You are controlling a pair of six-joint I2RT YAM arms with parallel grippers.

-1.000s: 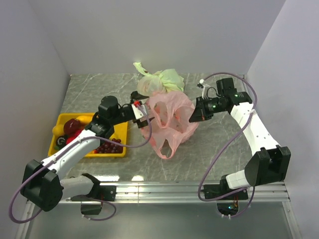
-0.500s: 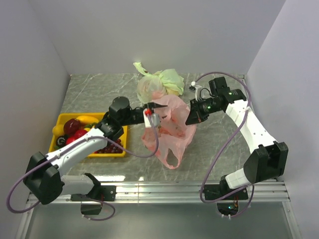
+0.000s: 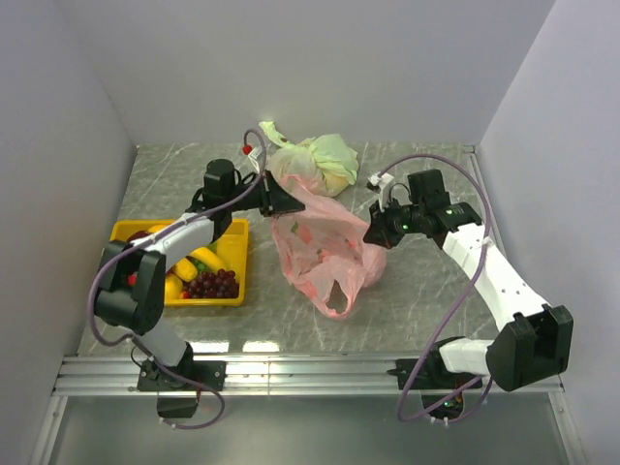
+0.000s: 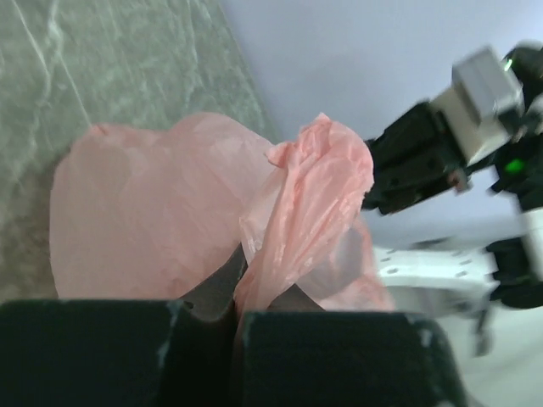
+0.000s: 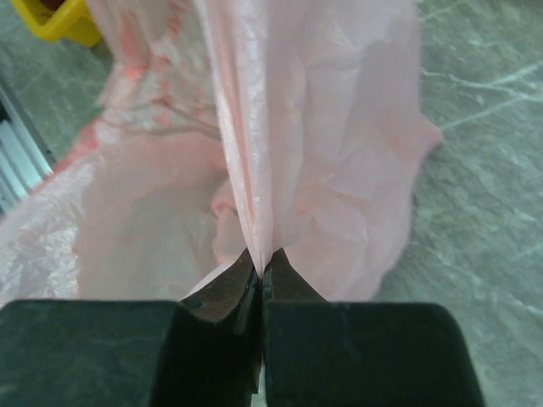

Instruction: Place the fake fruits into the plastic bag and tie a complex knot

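Note:
The pink plastic bag [image 3: 325, 254] sits at the table's middle, one handle loop lying toward the front. My left gripper [image 3: 288, 201] is shut on a bunched fold at the bag's upper left edge; that pinched pink plastic bag [image 4: 297, 203] rises from between its fingers. At the bag's right edge my right gripper [image 3: 371, 232] is shut on a thin pleat of the plastic bag [image 5: 254, 153]. The fake fruits [image 3: 199, 276], among them a yellow banana and dark purple grapes, lie in the yellow tray [image 3: 239, 266] at the left.
A pale green-and-white knotted bag [image 3: 310, 160] sits just behind the pink one, close to my left gripper. White walls enclose the table on three sides. A metal rail [image 3: 310, 368] runs along the near edge.
My left gripper closed on the bag's left edge and turned at the wrist. The left arm folded in over the tray. The right gripper shifted slightly, still holding the bag.

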